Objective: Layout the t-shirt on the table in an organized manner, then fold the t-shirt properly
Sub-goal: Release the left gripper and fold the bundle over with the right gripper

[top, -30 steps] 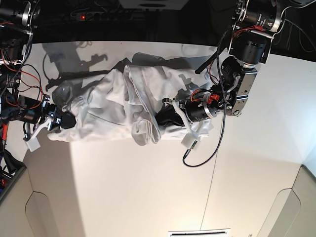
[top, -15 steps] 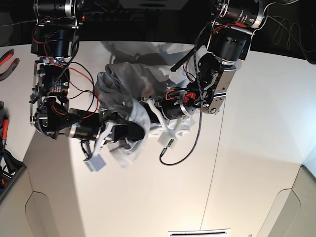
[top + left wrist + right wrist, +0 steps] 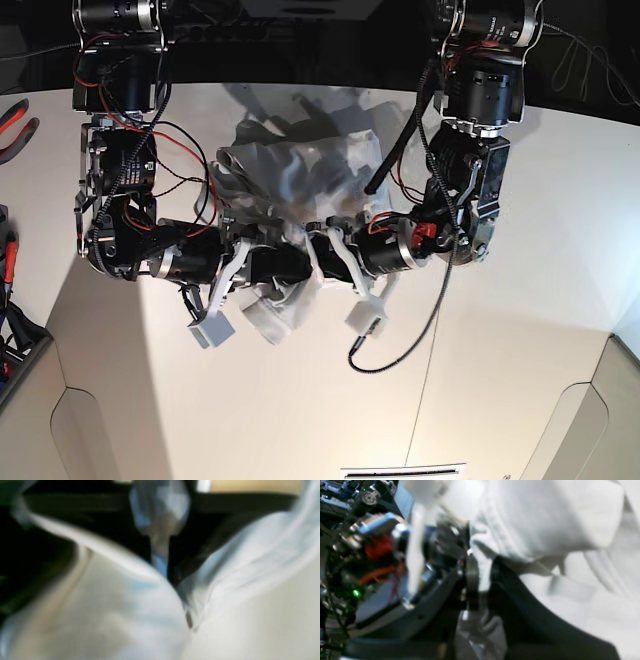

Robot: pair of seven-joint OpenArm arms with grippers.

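Observation:
The white t-shirt (image 3: 300,170) is bunched in a wrinkled heap at the back middle of the table (image 3: 300,400), and a flap (image 3: 272,318) hangs forward below the grippers. My left gripper (image 3: 322,250) comes in from the view's right and my right gripper (image 3: 288,265) from the view's left. They meet tip to tip, the right one shut on a fold of the shirt, the left one opening. The left wrist view is blurred, with white cloth (image 3: 100,610) filling it. In the right wrist view, cloth (image 3: 545,525) is pinched between dark fingers (image 3: 515,587), with the other arm's wrist (image 3: 382,545) close by.
Red-handled pliers (image 3: 15,125) lie at the table's far left edge. A thin dark seam (image 3: 425,400) runs down the table right of centre. A black cable loop (image 3: 400,340) hangs from the left arm. Rounded cut-outs (image 3: 90,440) (image 3: 585,430) mark the front edge.
The right arm has swung in from the far left to the middle, dragging its shirt end along. The grippers have come tip to tip and the spread shirt is now a bunch.

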